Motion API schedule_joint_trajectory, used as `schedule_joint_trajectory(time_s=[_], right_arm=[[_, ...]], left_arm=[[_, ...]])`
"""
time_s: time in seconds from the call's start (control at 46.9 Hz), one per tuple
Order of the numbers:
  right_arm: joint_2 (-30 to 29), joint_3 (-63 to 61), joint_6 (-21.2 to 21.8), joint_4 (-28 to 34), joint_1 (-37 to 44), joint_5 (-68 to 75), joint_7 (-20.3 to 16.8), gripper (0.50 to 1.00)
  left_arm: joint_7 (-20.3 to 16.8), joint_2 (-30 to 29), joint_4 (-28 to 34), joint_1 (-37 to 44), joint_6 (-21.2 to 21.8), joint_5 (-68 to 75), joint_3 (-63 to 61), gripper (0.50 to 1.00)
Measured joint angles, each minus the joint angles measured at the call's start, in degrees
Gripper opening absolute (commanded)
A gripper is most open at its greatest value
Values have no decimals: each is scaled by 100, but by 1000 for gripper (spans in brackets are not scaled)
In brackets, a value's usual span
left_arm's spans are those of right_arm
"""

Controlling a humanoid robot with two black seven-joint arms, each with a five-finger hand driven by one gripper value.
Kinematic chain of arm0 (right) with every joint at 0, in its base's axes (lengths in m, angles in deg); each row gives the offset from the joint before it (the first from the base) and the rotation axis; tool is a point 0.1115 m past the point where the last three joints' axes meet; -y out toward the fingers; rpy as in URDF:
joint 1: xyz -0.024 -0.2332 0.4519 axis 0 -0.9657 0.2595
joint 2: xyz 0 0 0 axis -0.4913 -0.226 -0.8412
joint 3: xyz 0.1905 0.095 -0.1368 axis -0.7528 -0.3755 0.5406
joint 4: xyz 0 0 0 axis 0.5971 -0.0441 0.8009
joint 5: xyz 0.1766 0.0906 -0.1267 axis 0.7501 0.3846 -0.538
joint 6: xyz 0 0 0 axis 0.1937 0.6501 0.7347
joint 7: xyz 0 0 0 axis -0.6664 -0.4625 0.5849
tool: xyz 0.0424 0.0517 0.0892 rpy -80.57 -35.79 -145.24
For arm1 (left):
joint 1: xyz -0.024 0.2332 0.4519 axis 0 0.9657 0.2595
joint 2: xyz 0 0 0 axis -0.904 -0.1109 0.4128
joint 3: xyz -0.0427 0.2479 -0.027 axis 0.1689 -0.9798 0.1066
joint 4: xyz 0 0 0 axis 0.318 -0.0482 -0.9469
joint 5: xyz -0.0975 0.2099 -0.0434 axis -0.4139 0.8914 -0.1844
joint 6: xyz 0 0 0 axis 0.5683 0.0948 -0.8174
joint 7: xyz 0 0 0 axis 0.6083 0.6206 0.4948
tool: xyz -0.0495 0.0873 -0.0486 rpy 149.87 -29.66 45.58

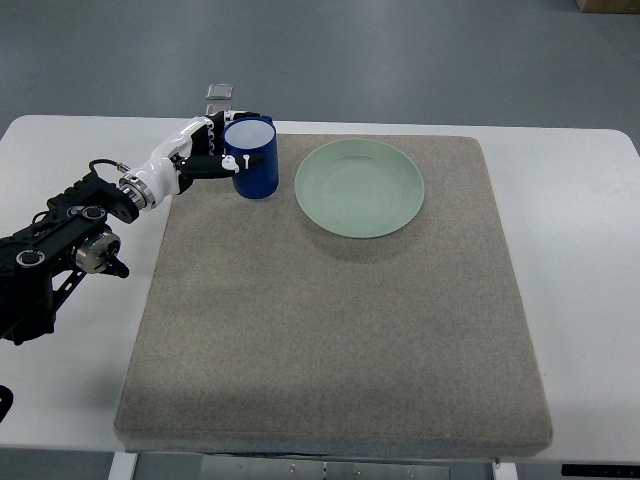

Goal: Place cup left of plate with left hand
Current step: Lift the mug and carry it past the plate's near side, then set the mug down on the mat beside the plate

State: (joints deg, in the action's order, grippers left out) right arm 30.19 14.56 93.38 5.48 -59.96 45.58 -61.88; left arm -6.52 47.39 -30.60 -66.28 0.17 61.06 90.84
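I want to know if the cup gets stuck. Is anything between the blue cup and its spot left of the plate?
Nothing visible is in the way. The left hand holds the blue cup upright on the grey mat, already just left of the green plate, with only bare mat between them.

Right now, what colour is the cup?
The cup is dark blue with a white inside, seen in the top view.

cup (pixel 252 160) base in view below fingers (pixel 212 140)
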Motion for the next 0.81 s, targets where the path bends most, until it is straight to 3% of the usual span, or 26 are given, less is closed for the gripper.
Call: schedule_joint_trajectory(time_s=[0.384,0.682,0.81], right_arm=[[0,0,0,-4,-2,0,0,932],[0,0,0,-3,0,0,0,932],[0,0,0,-2,0,0,0,932]], left_arm=[[-507,9,267,60,-14,-14,-87,581],[-544,47,604,63,-6,27,-110,621],[-560,56,632,64,15,-10,-111,737]])
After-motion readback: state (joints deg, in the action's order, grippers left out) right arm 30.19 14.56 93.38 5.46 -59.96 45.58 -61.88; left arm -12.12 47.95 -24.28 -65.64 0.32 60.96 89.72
